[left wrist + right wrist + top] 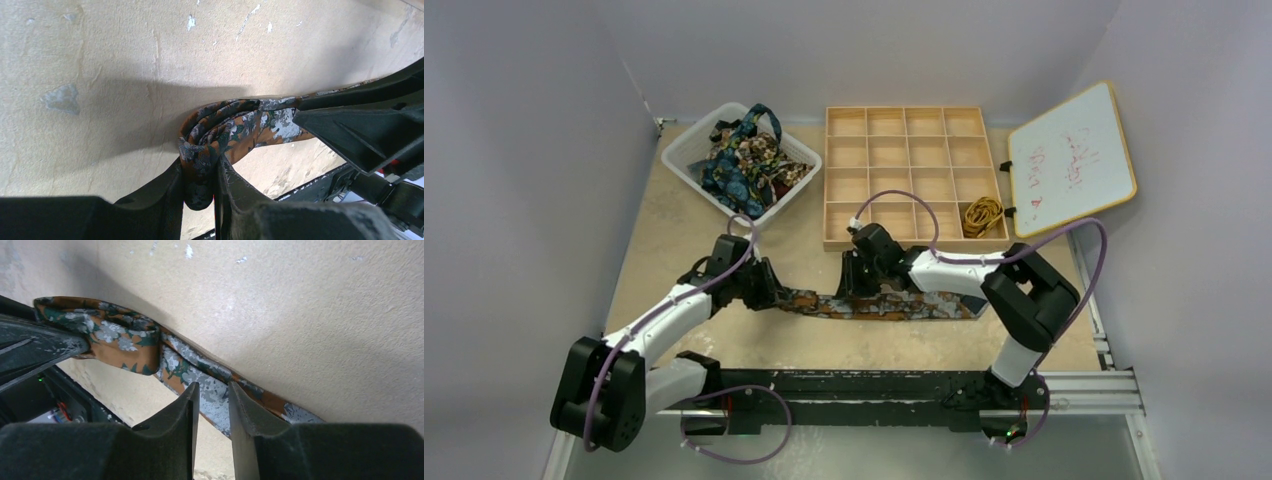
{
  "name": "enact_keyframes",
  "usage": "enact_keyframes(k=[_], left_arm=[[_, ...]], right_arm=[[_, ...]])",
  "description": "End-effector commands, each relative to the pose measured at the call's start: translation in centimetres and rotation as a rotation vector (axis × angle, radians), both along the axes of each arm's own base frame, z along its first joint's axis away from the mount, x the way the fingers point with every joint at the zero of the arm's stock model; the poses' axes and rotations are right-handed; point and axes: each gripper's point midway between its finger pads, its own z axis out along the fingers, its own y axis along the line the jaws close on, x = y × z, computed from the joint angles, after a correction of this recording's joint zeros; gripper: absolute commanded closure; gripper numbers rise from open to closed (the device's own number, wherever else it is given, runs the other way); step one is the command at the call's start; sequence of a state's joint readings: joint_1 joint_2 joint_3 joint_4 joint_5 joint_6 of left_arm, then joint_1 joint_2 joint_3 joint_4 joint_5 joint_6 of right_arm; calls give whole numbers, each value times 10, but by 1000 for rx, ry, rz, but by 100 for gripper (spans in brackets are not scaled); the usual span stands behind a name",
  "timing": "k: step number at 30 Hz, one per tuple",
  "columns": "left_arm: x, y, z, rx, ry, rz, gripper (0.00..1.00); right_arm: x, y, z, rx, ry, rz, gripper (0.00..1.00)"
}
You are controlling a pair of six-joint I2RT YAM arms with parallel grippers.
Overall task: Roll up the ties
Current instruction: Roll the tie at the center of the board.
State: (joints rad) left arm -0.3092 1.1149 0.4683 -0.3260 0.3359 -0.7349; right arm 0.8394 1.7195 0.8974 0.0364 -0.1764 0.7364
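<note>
Left fingers [160, 200]: you have them clamped on the coiled end [210, 135] of the brown tie [894, 305]. The coil stands on edge between the two pads, with a few turns of fabric showing.

Right fingers [175, 425]: yours stand slightly apart, with a narrow gap. Through that gap you see the flat strip of the tie and the desk [684, 230], and nothing is pinched between them. The tips sit over the tie, toward its far edge, just along from the coil.

Brown tie: it lies flat along the near part of the desk, running left to right between your two arms. Its left end is in the left fingers, and its right end rests free near the right arm's elbow.

Other ties [744, 160]: you'll find a tangle of blue-teal and brown floral ones heaped in the white basket [679, 165] at the far left.

Gold-yellow tie [982, 214]: it is coiled in the near right corner compartment of the wooden tray [827, 180].

Whiteboard: it lies to the right of the tray, its white face up and marked with red scribbles.
</note>
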Motion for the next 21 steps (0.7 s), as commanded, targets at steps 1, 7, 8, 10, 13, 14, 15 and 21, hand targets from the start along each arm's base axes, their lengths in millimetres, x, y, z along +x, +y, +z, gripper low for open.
enact_keyframes(k=[1,7,8,10,13,14,15,21], left_arm=[[13,3,20,37,-78,-16,84],[22,3,36,64,-125,-63,84],[21,4,36,78,-117,-65,84],[20,2,39,79,-122,-77,84],[22,6,41,112,-126,-75,84],[24,7,43,122,-126,-71,84],[25,6,42,124,-123,-78,84],[24,4,37,139,-103,-94,84]], right_arm=[[13,13,41,76,-93,1,68],[-6,61,60,336,-9,95,70],[-4,63,57,333,-4,90,70],[-2,66,51,326,6,84,71],[-2,69,43,321,30,80,73],[-3,69,40,319,40,83,73],[-4,69,39,321,50,88,74],[-1,74,40,320,51,102,74]])
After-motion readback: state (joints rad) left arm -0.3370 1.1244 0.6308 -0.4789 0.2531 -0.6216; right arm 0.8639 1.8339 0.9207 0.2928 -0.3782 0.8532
